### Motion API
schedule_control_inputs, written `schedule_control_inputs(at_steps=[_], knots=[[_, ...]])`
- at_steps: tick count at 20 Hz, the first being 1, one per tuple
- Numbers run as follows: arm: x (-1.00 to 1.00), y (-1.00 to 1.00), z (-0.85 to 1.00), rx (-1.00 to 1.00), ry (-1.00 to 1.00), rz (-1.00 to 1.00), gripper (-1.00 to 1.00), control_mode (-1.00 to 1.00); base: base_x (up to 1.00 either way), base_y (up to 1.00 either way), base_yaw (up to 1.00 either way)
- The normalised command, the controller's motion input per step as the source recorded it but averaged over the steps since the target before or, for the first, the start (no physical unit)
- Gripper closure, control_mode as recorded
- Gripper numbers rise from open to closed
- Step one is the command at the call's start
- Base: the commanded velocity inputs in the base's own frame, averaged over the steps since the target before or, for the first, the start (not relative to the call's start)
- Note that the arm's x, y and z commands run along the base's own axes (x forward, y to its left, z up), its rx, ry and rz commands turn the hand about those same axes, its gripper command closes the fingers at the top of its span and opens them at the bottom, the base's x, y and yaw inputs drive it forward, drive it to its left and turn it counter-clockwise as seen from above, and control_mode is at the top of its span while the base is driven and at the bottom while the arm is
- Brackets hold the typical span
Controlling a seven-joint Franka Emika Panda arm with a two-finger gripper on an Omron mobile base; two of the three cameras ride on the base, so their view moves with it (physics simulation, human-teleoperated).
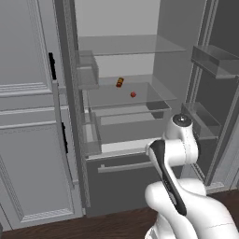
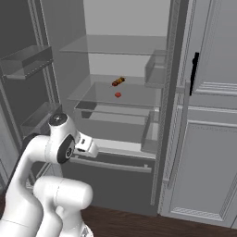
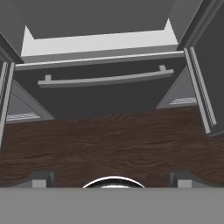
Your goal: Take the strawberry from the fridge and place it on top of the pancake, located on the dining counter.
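Resting on a glass shelf (image 1: pixel 140 100) in the fridge (image 1: pixel 140 186), strawberry (image 1: pixel 133 94) well above the wide-open fingers (image 3: pixel 42 179)

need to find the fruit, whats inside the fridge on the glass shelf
On the middle glass shelf of the open fridge lie a small red strawberry and, behind it, an orange-brown item. The drawer contents below are hidden.

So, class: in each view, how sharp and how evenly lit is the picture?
Left base view: flat, shadowless light; the strawberry is a small, soft-edged blob. Right base view: same even light, glass shelves faint. Hand view: crisp floor grain, no glare.
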Motion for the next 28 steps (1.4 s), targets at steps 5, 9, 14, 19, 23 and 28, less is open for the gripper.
schedule_control_inputs(at_steps=[5,9,14,19,23,28], knots=[[0.14,0.00,0.00,0.00,-0.01,0.00,-1.00,1.00,0.36,0.00,0.00],[0.00,0.00,0.00,0.00,0.00,0.00,-1.00,1.00,0.68,0.00,0.00],[0.00,0.00,0.00,0.00,0.00,0.00,-1.00,1.00,0.60,0.00,0.00],[0.00,0.00,0.00,0.00,0.00,0.00,-1.00,1.00,0.61,0.00,-0.02],[0.00,0.00,0.00,0.00,0.00,0.00,-1.00,1.00,0.64,0.00,-0.12],[0.00,0.00,0.00,0.00,0.00,0.00,-1.00,1.00,0.60,0.00,-0.13]])
